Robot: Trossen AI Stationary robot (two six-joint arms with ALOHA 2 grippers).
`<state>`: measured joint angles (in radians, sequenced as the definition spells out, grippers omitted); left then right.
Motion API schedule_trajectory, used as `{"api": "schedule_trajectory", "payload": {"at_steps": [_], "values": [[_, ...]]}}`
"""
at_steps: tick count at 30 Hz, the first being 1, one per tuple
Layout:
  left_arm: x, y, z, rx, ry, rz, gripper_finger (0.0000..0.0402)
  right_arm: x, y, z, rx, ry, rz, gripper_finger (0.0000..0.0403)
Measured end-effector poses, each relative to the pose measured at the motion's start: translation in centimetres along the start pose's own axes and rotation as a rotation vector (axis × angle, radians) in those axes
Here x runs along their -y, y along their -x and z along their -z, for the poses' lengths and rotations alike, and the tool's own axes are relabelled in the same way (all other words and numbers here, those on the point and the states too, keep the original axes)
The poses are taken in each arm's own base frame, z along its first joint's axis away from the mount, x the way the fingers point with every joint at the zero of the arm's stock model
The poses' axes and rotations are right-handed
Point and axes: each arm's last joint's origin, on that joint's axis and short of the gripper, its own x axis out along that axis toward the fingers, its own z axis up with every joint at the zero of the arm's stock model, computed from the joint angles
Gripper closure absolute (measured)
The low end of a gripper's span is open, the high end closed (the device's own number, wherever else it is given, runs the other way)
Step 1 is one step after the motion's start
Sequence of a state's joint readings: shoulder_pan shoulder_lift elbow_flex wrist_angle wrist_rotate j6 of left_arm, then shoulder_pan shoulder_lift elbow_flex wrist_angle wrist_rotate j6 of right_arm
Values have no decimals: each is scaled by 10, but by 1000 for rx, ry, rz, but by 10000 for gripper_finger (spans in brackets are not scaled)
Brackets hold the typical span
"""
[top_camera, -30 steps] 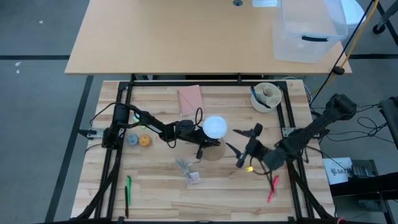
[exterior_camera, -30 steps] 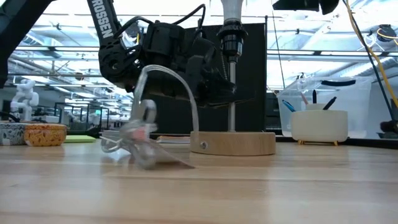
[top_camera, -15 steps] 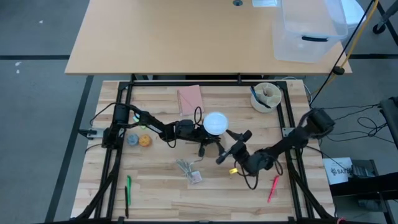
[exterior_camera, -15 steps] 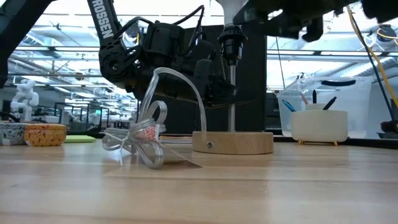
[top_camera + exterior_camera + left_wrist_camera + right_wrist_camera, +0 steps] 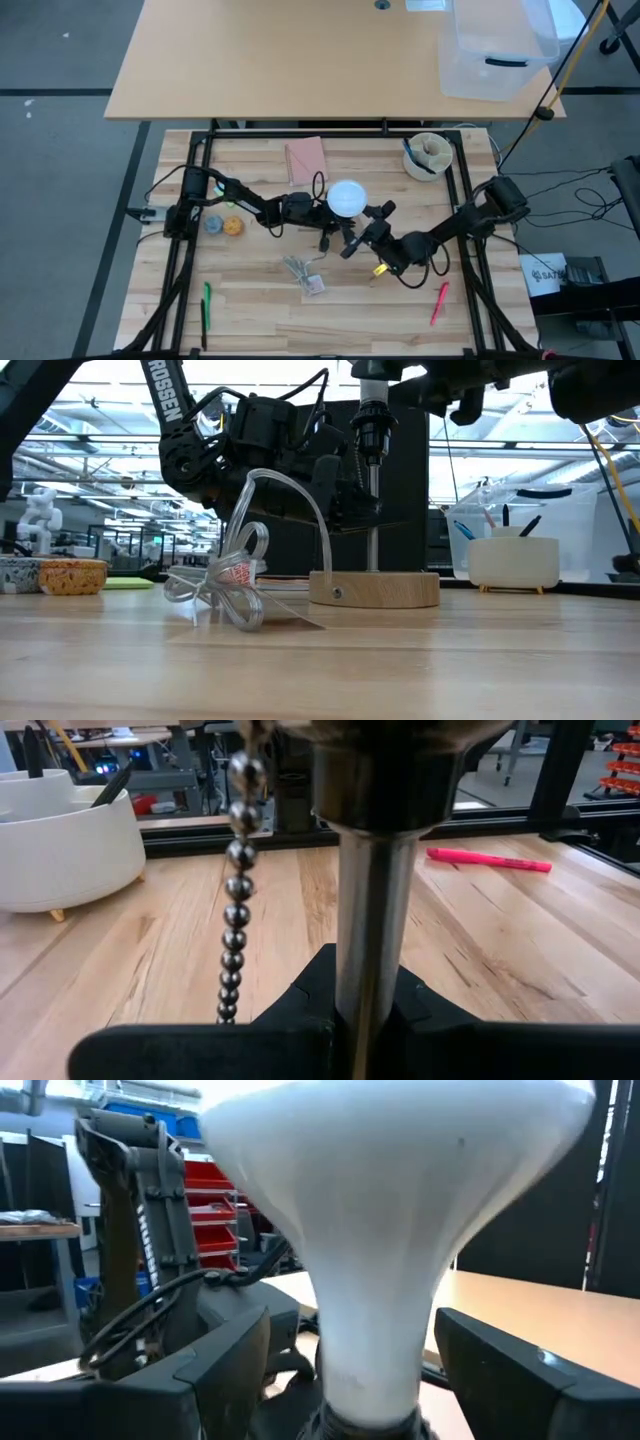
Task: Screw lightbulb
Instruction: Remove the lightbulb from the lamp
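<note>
The white lightbulb (image 5: 346,198) sits upright in the black socket (image 5: 372,425) on top of a metal stem (image 5: 372,510). The stem rises from a round wooden base (image 5: 375,588) standing on the table. A bead chain (image 5: 235,900) hangs beside the stem. My left gripper (image 5: 325,222) reaches in from the table's left and is shut on the stem. My right gripper (image 5: 362,230) comes from the right and is open. Its fingers (image 5: 220,1370) stand on either side of the bulb's narrow neck (image 5: 375,1350), with a gap showing on both sides. My left gripper pinches the metal stem (image 5: 365,970) between its two fingers, below the socket. The fingers lie level, coming from the table's left, across the stem. The stem stands upright, with its wooden base on the table.
A bundled clear cord (image 5: 305,275) lies near the lamp, toward the front. A white pot with pens (image 5: 428,155) and a pink pad (image 5: 305,158) are at the back. A pink marker (image 5: 438,302) lies front right, a green one (image 5: 206,300) front left, and small bowls (image 5: 222,224) are on the left.
My right gripper has moved toward the table's left and sunk toward the lightbulb, turning as it went. It has stayed open, and its fingers now flank the bulb's neck. The left gripper has kept its hold on the stem.
</note>
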<state>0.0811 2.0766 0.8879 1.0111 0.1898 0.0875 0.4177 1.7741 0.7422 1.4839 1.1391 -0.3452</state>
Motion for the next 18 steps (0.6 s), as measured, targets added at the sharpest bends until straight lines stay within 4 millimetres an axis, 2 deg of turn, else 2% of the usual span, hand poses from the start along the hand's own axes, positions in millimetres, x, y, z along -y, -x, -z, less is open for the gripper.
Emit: {"api": "schedule_trajectory", "payload": {"at_steps": [5, 14, 18], "values": [[0, 0, 0, 0, 0, -1, 378, 1, -4, 0, 18, 6, -30, 147], [0, 0, 0, 0, -5, 1, 378, 1, -4, 0, 15, 9, -21, 252], [0, 0, 0, -1, -5, 5, 378, 1, -4, 0, 15, 12, -20, 258]]}}
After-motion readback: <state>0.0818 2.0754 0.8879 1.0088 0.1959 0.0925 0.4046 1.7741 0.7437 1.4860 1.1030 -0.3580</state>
